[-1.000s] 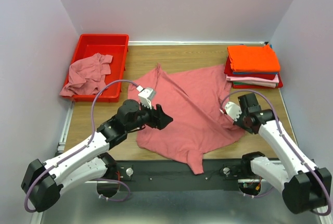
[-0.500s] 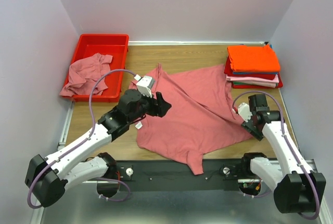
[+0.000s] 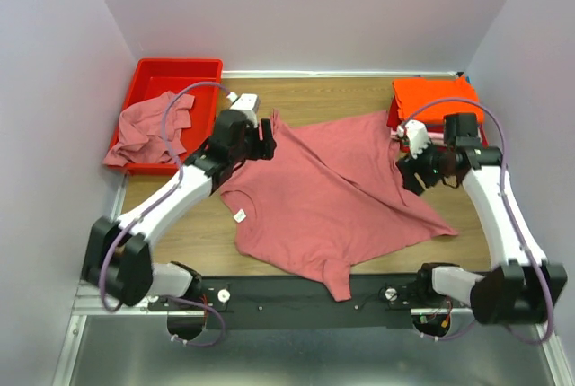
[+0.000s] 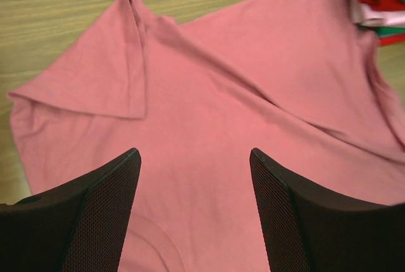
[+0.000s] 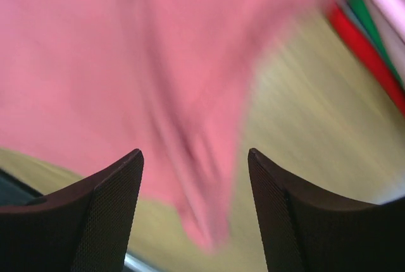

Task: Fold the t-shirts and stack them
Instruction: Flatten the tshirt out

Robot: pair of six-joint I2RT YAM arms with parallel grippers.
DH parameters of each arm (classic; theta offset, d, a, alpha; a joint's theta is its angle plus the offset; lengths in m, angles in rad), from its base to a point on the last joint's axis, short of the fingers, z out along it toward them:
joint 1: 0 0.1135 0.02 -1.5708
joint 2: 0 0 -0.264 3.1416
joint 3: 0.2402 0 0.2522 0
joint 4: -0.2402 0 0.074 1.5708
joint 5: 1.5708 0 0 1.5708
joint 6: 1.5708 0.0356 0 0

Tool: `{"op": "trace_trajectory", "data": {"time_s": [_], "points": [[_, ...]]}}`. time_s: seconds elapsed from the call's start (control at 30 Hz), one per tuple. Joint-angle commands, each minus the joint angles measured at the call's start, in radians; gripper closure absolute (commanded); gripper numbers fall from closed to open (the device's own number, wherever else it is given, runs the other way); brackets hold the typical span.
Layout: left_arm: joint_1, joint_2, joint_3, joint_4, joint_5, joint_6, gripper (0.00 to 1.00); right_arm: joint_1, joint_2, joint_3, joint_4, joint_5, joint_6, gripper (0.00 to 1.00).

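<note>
1. A glossy red plastic bin sits at ten o'clock on the wood-grain table and holds a crumpled rose-pink t-shirt.
2. The left gripper has its fingers spread and empty. It hovers at the eleven-o'clock corner of the large rose-pink t-shirt, which lies wrinkled mid-table.
3. The right gripper has its fingers apart, gripping nothing. It is at that shirt's two-o'clock edge.
4. The folded stack, with an orange shirt on top, sits at two o'clock.
</note>
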Motion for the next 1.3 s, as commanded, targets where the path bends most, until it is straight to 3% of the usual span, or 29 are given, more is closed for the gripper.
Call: {"op": "trace_trajectory", "data": {"time_s": [0.0,0.03,0.13,0.27,0.43,1.27], "points": [[0.009,0.222,0.166,-0.129,-0.108,0.126,0.28,-0.001,0.242,0.07,0.115,-0.683,0.056,0.28],[0.008,0.309,0.249,-0.196,-0.147,0.147,0.34,-0.001,0.344,0.116,0.115,-0.787,0.045,0.28],[0.008,0.437,0.361,-0.273,-0.229,0.232,0.38,-0.001,0.511,0.193,0.09,-0.837,0.063,0.32],[0.009,0.577,0.472,-0.339,-0.306,0.313,0.44,-0.003,0.524,0.126,0.096,-0.833,0.024,0.31],[0.009,0.72,0.574,-0.382,-0.301,0.367,0.48,-0.015,0.452,0.052,0.129,-0.822,0.048,0.3],[-0.022,0.821,0.556,-0.398,-0.189,0.382,0.51,-0.019,0.491,0.075,0.152,-0.767,0.1,0.3]]}}
